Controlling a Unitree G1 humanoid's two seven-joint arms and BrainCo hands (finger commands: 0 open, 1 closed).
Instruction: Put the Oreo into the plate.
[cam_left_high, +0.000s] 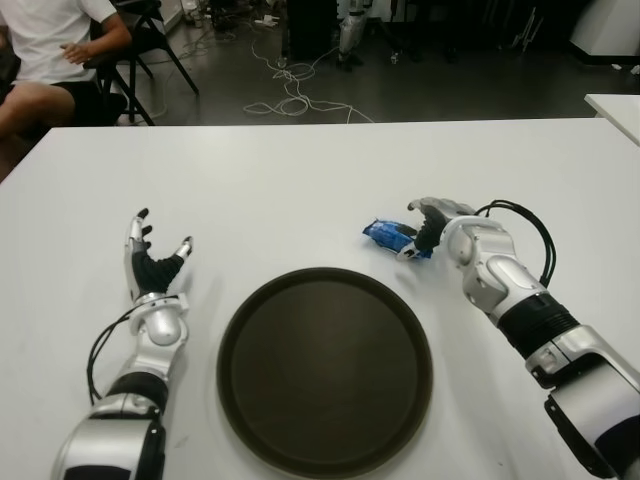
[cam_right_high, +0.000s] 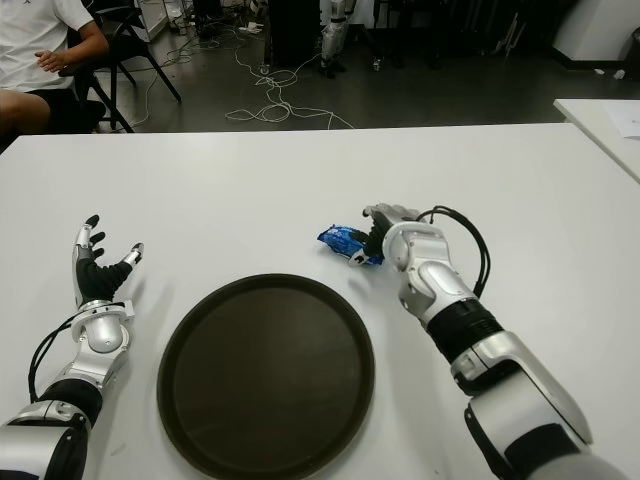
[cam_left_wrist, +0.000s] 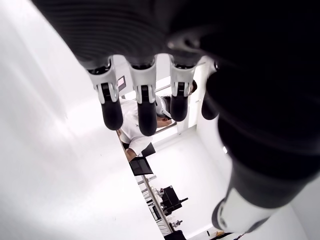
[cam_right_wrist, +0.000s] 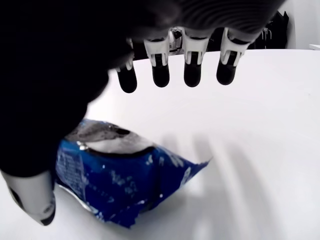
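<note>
In the left eye view, the blue Oreo packet (cam_left_high: 390, 237) is being approached on the white table (cam_left_high: 300, 180) by the right hand (cam_left_high: 432, 222), which is being held right against the packet's right end; the packet is lying just beyond the upper right rim of the dark round plate (cam_left_high: 325, 370). The left hand (cam_left_high: 150, 262) is being shown to the left of the plate, fingers spread and holding nothing. A seated person (cam_left_high: 50, 50) is being glimpsed at the far left corner.

In the right eye view the same layout is being shown.

In the right wrist view, the fingers (cam_right_wrist: 161, 70) are being held extended above the packet, the thumb (cam_right_wrist: 30, 200) beside it, nothing yet clasped.

The reaching-to-grasp step is judged to be in hand. Next, closing of fingers and thumb around the packet is being called for, then a lift and carry over to the plate.
</note>
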